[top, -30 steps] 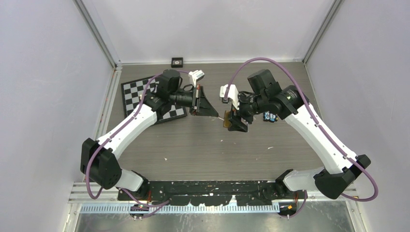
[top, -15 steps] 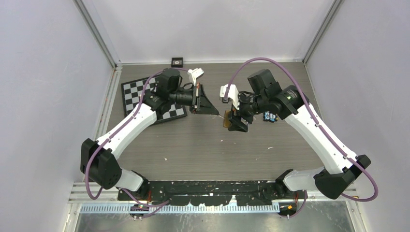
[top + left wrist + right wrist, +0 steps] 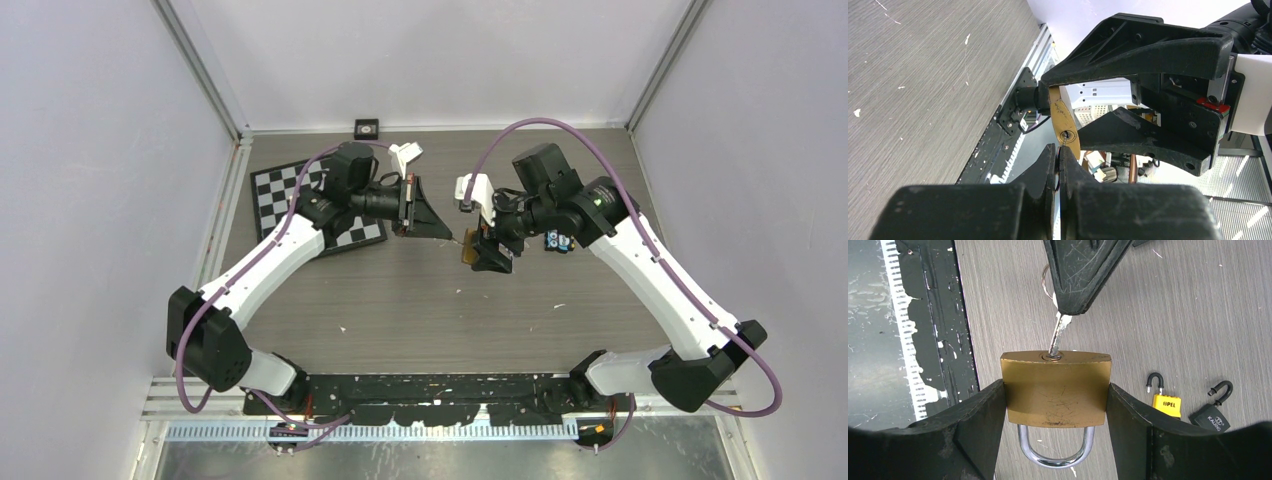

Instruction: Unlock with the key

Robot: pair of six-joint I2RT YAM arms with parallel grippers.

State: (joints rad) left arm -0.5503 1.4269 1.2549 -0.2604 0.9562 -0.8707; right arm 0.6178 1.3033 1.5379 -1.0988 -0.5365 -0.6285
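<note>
Brass padlock sits clamped by its two narrow sides between the fingers of the right gripper, held clear of the wooden table near the middle of the workspace. Its keyhole face points toward the left arm and its steel shackle points back toward the right wrist, both legs running into the body. The left gripper is clenched tight on the head of a silver key, with a bit of key ring showing beside the fingers. The key's tip is in the keyhole, with most of the blade bare and slightly tilted. On the table beyond the lock lie a small yellow padlock and a black padlock, just beside each other, each with its shackle swung open. A checkerboard lies under the left arm.
</note>
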